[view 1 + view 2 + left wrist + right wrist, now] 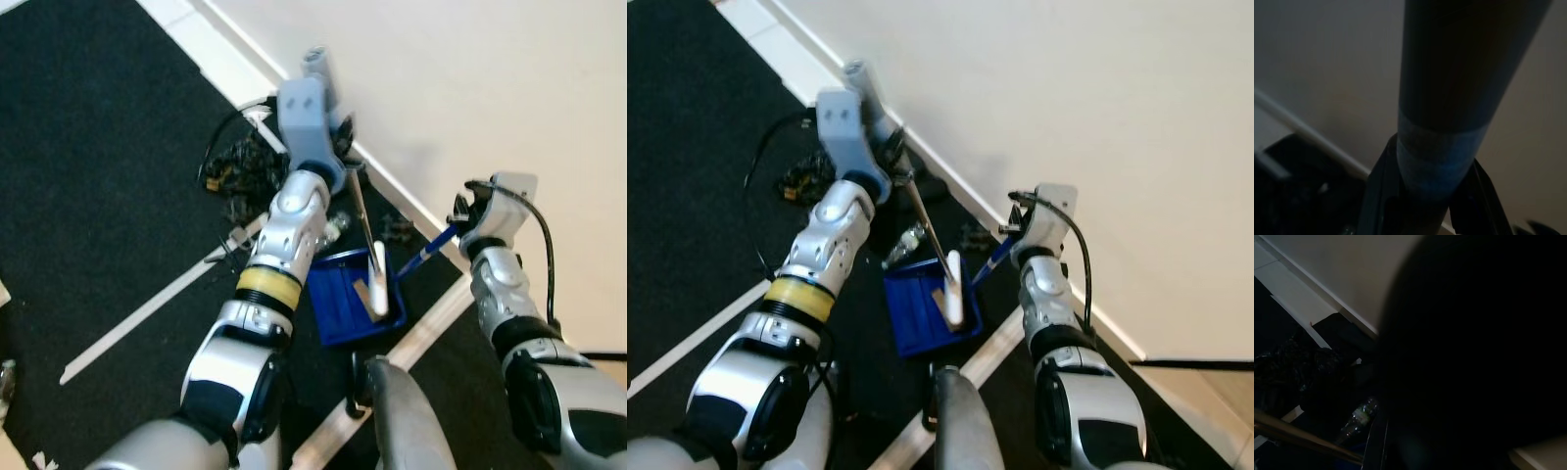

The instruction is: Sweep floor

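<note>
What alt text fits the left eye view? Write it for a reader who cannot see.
Seen from above, a blue plastic dustpan sits on the black floor by a white wall, a long metal-handled broom reaching into it. The left pincer is at the broom handle; the right pincer is at the dustpan's blue handle.

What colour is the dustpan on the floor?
Blue; the dustpan shows best in the right eye view.
</note>
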{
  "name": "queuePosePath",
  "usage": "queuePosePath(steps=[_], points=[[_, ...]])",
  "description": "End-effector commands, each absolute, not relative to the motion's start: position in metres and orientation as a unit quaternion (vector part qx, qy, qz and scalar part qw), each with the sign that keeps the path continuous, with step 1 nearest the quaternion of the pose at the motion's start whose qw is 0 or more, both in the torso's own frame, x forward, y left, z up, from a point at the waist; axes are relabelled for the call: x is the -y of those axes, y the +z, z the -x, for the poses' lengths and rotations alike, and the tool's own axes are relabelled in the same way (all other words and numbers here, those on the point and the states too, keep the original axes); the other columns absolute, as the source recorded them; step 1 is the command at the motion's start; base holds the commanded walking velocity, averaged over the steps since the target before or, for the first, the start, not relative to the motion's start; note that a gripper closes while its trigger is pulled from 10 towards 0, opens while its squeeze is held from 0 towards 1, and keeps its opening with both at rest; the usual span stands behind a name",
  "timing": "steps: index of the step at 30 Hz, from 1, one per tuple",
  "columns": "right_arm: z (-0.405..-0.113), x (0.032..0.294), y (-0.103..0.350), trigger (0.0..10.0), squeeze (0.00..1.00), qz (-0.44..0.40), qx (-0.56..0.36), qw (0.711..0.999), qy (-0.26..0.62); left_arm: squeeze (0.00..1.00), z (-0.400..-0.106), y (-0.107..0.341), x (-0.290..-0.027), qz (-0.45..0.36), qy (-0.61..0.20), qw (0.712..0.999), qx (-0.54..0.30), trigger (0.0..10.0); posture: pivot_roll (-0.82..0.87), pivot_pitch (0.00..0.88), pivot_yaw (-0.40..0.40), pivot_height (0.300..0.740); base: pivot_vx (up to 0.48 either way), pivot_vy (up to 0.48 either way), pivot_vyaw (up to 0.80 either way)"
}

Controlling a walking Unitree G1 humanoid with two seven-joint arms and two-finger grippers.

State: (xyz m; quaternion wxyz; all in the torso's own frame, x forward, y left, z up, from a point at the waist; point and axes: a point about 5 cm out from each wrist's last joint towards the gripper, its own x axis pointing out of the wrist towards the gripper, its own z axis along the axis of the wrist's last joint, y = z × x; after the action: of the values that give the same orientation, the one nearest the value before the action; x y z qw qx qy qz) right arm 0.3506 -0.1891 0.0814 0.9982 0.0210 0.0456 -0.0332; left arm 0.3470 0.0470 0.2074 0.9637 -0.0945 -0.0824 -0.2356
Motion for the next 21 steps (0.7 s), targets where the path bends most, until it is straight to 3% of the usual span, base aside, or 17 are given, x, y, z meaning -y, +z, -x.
queuePosePath(steps=[1,5,13,16,18,21], points=[[-0.334,0.189,0.051,10.0,0.0,-0.007,-0.117,0.993,-0.028,0.0,-0.34,0.201,-0.046,0.112,-0.255,0.958,0.066,10.0,0.1,0.296,-0.092,0.74,0.0,0.0,0.0],[-0.334,0.189,0.051,10.0,0.0,-0.011,-0.118,0.993,-0.028,0.0,-0.327,0.217,-0.093,0.102,-0.272,0.955,0.063,10.0,0.11,0.29,-0.099,0.74,0.0,0.0,0.0],[-0.335,0.188,0.051,10.0,0.0,-0.012,-0.12,0.992,-0.026,0.0,-0.314,0.227,-0.134,0.05,-0.276,0.958,0.058,10.0,0.12,0.288,-0.111,0.74,0.0,0.0,0.0],[-0.336,0.186,0.052,10.0,0.0,-0.014,-0.12,0.992,-0.024,0.0,-0.311,0.234,-0.166,0.02,-0.243,0.969,0.049,10.0,0.12,0.283,-0.112,0.74,0.0,0.0,0.0],[-0.336,0.185,0.052,10.0,0.0,-0.014,-0.12,0.992,-0.024,0.0,-0.31,0.234,-0.171,0.008,-0.24,0.97,0.048,10.0,0.12,0.283,-0.112,0.74,0.0,0.0,0.0],[-0.337,0.186,0.053,10.0,0.0,-0.015,-0.12,0.992,-0.023,0.0,-0.312,0.236,-0.196,-0.06,-0.19,0.98,0.025,10.0,0.12,0.278,-0.113,0.74,0.0,0.0,0.0]])
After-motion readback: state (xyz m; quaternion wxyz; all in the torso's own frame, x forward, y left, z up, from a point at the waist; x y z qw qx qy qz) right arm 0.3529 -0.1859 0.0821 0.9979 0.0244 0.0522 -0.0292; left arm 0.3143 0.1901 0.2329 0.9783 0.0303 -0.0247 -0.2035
